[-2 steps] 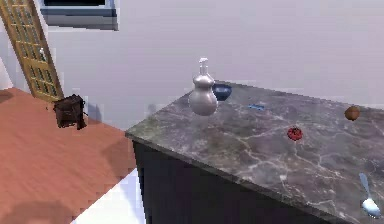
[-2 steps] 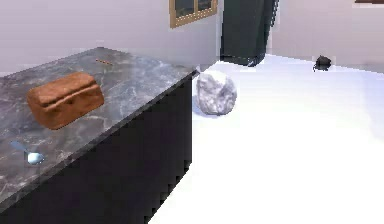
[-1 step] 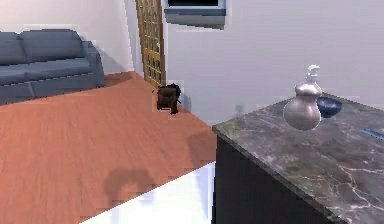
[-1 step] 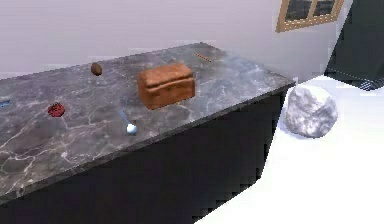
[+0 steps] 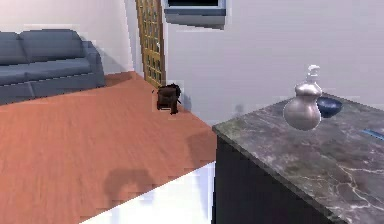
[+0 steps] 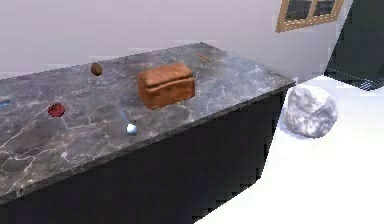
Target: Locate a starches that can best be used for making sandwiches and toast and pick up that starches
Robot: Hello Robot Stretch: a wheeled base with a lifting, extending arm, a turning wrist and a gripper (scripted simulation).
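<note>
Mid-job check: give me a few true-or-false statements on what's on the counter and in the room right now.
1. A brown loaf lies on the marble counter. True.
2. In the arm side view, the small red thing lies to the right of the loaf. False: it lies to the loaf's left.
3. In the forward view, a silvery vessel stands beside a dark blue bowl. True.
4. The sofa is bright red. False: it is grey-blue.
</note>
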